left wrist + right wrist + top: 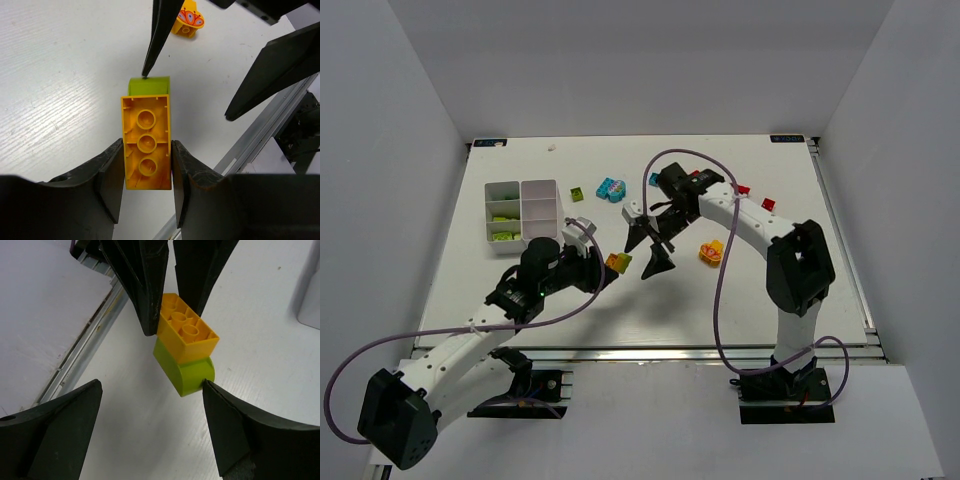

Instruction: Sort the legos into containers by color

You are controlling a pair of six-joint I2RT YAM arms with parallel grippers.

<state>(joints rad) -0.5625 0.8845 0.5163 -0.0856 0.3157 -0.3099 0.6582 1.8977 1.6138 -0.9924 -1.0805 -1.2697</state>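
Top view: a white counter (770,290) with two arms reaching in from the bottom edge. The white tray (521,200) sits at upper left, with lime pieces in its left-hand compartments. Loose legos lie across the upper middle and right, among them a cyan brick (610,189) and a red brick (742,188). At centre, the left tool (602,267) grips a yellow-orange brick (618,262) off the counter. The right tool (648,250) faces it from just to the right with its jaws spread wide, holding nothing. Both tools meet at this one stack, well apart from the tray.

Left wrist view: the yellow-orange brick fills the centre, clamped across its short sides, hollow underside facing the camera. Its long axis runs up the frame, away from the left tool. A lime brick (149,86) is stuck to its stud side, jutting out past its far end — a detail the top view barely shows. One right finger points down onto the lime brick's top edge; the other stands off at right.

Right wrist view: the stack hangs at centre, yellow-orange above, lime below, rounded end toward the camera. The right tool's jaws straddle the lime brick — one pad touches it at right, the other is well clear at left. The likely next move is closing on the lime brick to pull the two apart.
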